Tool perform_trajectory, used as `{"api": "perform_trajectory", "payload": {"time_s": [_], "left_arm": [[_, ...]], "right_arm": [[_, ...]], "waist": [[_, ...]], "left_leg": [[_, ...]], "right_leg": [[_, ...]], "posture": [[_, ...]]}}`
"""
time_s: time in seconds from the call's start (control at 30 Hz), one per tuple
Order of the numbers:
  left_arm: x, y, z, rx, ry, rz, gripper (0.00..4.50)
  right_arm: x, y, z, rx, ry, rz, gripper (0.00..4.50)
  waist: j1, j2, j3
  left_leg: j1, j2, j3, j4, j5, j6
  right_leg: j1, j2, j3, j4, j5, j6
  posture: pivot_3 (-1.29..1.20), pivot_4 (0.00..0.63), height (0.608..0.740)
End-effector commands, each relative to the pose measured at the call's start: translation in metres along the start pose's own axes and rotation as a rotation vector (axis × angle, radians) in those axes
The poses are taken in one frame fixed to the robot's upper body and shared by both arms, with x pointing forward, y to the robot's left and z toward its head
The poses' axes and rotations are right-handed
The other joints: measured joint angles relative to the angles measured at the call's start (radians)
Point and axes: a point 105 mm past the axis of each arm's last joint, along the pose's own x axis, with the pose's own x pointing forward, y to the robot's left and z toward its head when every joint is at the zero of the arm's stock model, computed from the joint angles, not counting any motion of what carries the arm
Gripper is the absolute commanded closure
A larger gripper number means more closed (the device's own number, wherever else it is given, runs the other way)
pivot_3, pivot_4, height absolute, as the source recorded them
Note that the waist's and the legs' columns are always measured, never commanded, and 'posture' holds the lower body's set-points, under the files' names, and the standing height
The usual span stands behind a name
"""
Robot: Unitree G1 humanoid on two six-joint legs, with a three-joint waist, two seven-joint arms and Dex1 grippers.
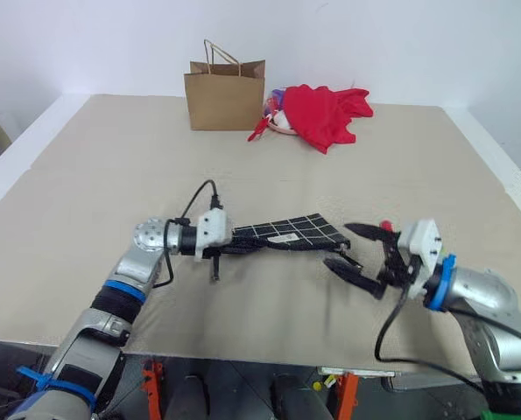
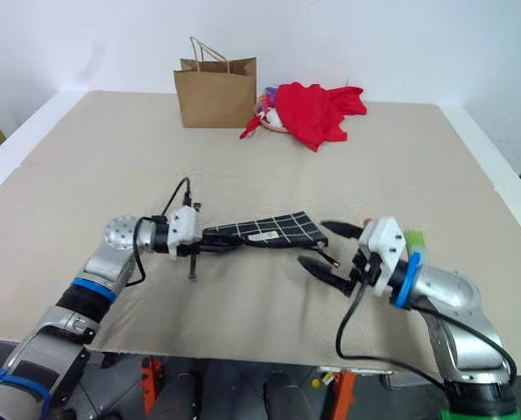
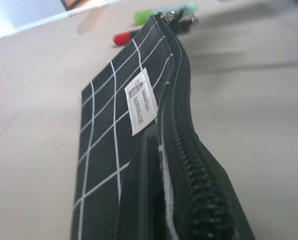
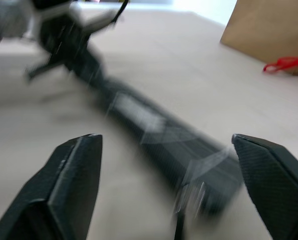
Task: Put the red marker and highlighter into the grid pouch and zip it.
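My left gripper is shut on the left end of the grid pouch, a black fabric pouch with white lines and a white label, holding it just above the table. Its zipper runs along the near edge to a pull at the far end. Just right of that end my right gripper stands open with nothing between its fingers. Beyond the pouch's far end, the red marker's cap and the green highlighter lie on the table, partly hidden behind the right gripper.
A brown paper bag stands at the back of the beige table. A red cloth lies beside it to the right. The table's front edge runs just below both arms.
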Motion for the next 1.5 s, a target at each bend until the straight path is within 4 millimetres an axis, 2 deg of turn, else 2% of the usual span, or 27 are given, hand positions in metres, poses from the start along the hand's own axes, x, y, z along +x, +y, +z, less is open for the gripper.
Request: {"api": "perform_trajectory", "payload": {"time_s": [0.03, 0.17, 0.33, 0.43, 0.67, 0.87, 0.9, 0.97, 1.0, 1.03, 1.1, 1.2, 1.23, 1.3, 1.5], "left_arm": [[-0.005, 0.003, 0.018, -0.001, -0.048, -0.023, 4.50], [-0.007, 0.001, 0.020, -0.011, -0.042, -0.034, 4.50], [-0.007, 0.000, 0.021, -0.005, -0.038, -0.037, 4.50], [-0.007, -0.001, 0.020, -0.002, -0.032, -0.036, 4.50], [-0.009, -0.003, 0.016, -0.005, -0.018, -0.035, 4.50], [-0.004, -0.007, 0.016, -0.005, -0.027, -0.045, 4.50], [-0.004, -0.007, 0.016, -0.005, -0.029, -0.046, 4.50], [-0.004, -0.007, 0.017, -0.004, -0.030, -0.045, 4.50], [-0.004, -0.007, 0.017, -0.003, -0.030, -0.044, 4.50], [-0.004, -0.007, 0.016, -0.003, -0.029, -0.043, 4.50], [-0.004, -0.007, 0.016, -0.002, -0.028, -0.042, 4.50], [-0.003, -0.008, 0.017, 0.002, -0.030, -0.040, 4.50], [-0.002, -0.007, 0.018, 0.004, -0.033, -0.038, 4.50], [-0.002, -0.007, 0.019, 0.008, -0.038, -0.033, 4.50], [-0.003, -0.008, 0.018, 0.029, -0.023, -0.036, 4.50]], "right_arm": [[-0.011, -0.001, 0.009, -0.122, -0.015, -0.002, 0.07], [-0.019, -0.004, -0.002, -0.146, 0.025, -0.045, 0.07], [-0.023, -0.003, -0.012, -0.017, 0.031, -0.064, 0.07], [-0.025, -0.002, -0.015, 0.002, 0.041, -0.065, 0.07], [-0.027, -0.008, -0.005, 0.036, -0.033, -0.120, 0.07], [-0.019, -0.005, 0.009, 0.055, -0.091, -0.095, 0.07], [-0.018, -0.004, 0.010, 0.053, -0.093, -0.087, 0.64], [-0.015, -0.002, 0.012, 0.054, -0.105, -0.078, 0.91], [-0.013, -0.001, 0.014, 0.059, -0.114, -0.072, 1.50], [-0.010, 0.000, 0.015, 0.063, -0.119, -0.065, 1.55], [-0.006, 0.002, 0.015, 0.074, -0.119, -0.049, 2.12], [-0.003, 0.003, 0.012, 0.082, -0.111, -0.035, 3.48], [-0.002, 0.003, 0.013, 0.078, -0.115, -0.030, 3.70], [0.001, 0.004, 0.015, 0.074, -0.127, -0.022, 4.44], [0.017, 0.011, 0.035, 0.033, -0.150, 0.049, 4.44]], "waist": [[-0.001, 0.000, 0.000], [-0.001, 0.000, 0.000], [0.000, 0.000, 0.000], [0.000, 0.000, 0.000], [0.001, 0.000, 0.000], [0.000, 0.000, 0.000], [0.000, 0.000, 0.000], [0.001, 0.000, 0.000], [0.001, 0.000, 0.000], [0.001, 0.000, 0.000], [0.001, 0.000, 0.000], [0.001, 0.000, 0.000], [0.001, 0.000, 0.000], [0.002, 0.000, 0.000], [0.000, 0.000, 0.000]], "left_leg": [[0.000, 0.000, 0.000, 0.000, 0.000, 0.000], [0.001, 0.000, -0.001, 0.002, 0.001, -0.001], [0.001, 0.000, -0.002, 0.003, 0.001, -0.001], [0.001, 0.000, -0.003, 0.003, 0.001, -0.001], [0.001, 0.000, -0.003, 0.003, 0.001, -0.001], [0.001, -0.001, -0.003, 0.003, 0.001, -0.001], [0.001, -0.001, -0.003, 0.003, 0.001, -0.001], [0.001, -0.001, -0.003, 0.003, 0.001, -0.001], [0.001, -0.001, -0.003, 0.003, 0.001, -0.001], [0.001, -0.001, -0.003, 0.003, 0.001, -0.001], [0.000, -0.001, -0.004, 0.003, 0.001, -0.001], [0.001, -0.001, -0.004, 0.003, 0.001, -0.001], [0.001, -0.001, -0.004, 0.003, 0.001, -0.001], [0.000, -0.001, -0.004, 0.003, 0.001, -0.001], [0.000, -0.001, -0.004, 0.003, 0.001, -0.001]], "right_leg": [[0.000, 0.000, 0.000, 0.000, 0.000, 0.000], [0.002, 0.000, -0.001, 0.000, 0.002, 0.000], [0.002, 0.000, -0.001, 0.000, 0.002, 0.000], [0.002, 0.000, -0.001, 0.000, 0.002, 0.000], [0.003, 0.000, -0.001, 0.000, 0.002, 0.000], [0.003, 0.000, -0.001, 0.000, 0.002, 0.000], [0.003, 0.000, -0.001, 0.000, 0.002, 0.000], [0.003, 0.000, -0.001, 0.000, 0.002, 0.000], [0.003, 0.000, -0.001, 0.000, 0.002, 0.000], [0.003, 0.000, -0.001, 0.000, 0.002, 0.000], [0.003, 0.000, -0.002, 0.000, 0.002, 0.000], [0.003, 0.000, -0.002, 0.000, 0.002, 0.000], [0.003, 0.000, -0.002, 0.000, 0.002, 0.000], [0.003, 0.000, -0.002, 0.000, 0.002, 0.000], [0.002, 0.000, -0.002, 0.000, 0.002, 0.000]], "posture": [[0.00, 0.150, 0.740], [0.00, 0.150, 0.740], [0.00, 0.150, 0.740], [0.00, 0.150, 0.740], [0.00, 0.150, 0.740], [0.00, 0.150, 0.740], [0.00, 0.150, 0.740], [0.00, 0.150, 0.740], [0.00, 0.150, 0.740], [0.00, 0.150, 0.740], [0.00, 0.150, 0.740], [0.00, 0.150, 0.740], [0.00, 0.150, 0.740], [0.00, 0.150, 0.740], [0.00, 0.150, 0.740]]}}
